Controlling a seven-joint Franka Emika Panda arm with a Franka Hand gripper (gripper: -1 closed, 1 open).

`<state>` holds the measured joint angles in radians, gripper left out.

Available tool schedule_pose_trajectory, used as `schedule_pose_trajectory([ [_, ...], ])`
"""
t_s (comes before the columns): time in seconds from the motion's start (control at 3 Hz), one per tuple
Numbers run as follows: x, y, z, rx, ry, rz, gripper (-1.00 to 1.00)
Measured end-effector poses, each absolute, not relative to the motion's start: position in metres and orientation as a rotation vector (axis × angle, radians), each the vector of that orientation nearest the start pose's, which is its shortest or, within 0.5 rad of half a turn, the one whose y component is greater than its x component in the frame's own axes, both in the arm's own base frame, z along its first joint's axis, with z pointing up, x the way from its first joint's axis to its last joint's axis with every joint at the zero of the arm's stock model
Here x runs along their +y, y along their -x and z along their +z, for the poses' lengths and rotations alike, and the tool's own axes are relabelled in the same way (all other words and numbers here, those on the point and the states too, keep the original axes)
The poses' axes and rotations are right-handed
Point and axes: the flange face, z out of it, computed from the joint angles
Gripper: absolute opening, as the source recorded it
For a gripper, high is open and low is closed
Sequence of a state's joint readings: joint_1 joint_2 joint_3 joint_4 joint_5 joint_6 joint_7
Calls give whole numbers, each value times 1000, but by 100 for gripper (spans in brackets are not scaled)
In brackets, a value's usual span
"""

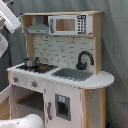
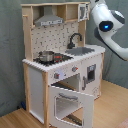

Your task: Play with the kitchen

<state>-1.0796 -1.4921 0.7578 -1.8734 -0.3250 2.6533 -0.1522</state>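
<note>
Both exterior views showed us the kitchen (image 1: 60, 75) (image 2: 62, 65) standing upright on a wooden floor (image 2: 112, 110) before a grey curtain (image 1: 115, 45), its long axis vertical. Seen in the first exterior view, its front faced toward the first exterior view's left and slightly toward the camera; in the second exterior view the front faced toward the second exterior view's right and forward. We noted the black faucet (image 1: 84, 59) (image 2: 75, 39) curving over the grey sink (image 1: 74, 74) (image 2: 82, 51), and a small metal pot (image 1: 31, 62) (image 2: 46, 55) sitting on the stovetop (image 1: 37, 67) (image 2: 55, 58). Up top, the hood (image 1: 37, 27) (image 2: 49, 20) sat beside the microwave (image 1: 67, 24). The oven door (image 2: 70, 102) hung open, tilted outward and down in the second exterior view.

We saw parts of the white robot arm (image 1: 9, 22) (image 2: 107, 25) near the upper edge of the kitchen, on the sink side in the second exterior view. Its hand was visible only in the first exterior view, at the top left, and it was released.
</note>
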Motion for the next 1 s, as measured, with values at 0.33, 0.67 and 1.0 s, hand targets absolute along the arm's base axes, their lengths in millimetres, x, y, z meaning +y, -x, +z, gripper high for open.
schedule_pose_trajectory([
  [0.33, 414, -277, 787, 286, -1026, 1208, 100],
  [0.67, 422, -287, 781, 233, -1065, 1248, 100],
  [1.0, 428, -299, 774, 180, -1094, 1285, 100],
])
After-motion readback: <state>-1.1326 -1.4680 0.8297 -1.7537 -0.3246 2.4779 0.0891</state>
